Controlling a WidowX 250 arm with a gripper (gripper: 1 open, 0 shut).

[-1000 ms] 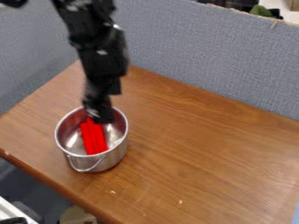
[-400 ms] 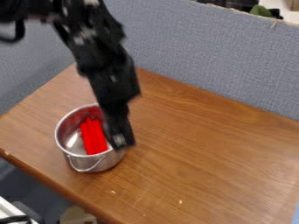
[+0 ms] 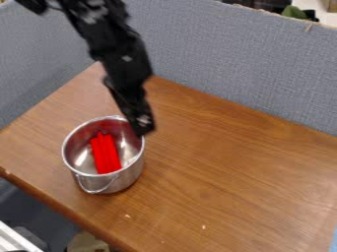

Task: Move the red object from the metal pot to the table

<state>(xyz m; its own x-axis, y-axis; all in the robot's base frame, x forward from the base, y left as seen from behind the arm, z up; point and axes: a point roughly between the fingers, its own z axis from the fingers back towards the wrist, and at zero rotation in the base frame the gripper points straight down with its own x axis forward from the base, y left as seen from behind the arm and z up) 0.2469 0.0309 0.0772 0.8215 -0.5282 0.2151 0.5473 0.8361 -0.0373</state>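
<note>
Hand was released, over pot rim, block inside, near counter left edge. Risk: fingers clip rim, pot tips.

Lifted out of the metal pot since a second ago, gripper now at the rim's two o'clock edge rather than down over the red object. Swung from pot centre toward the right side, black fingers spread wide and empty.
</note>
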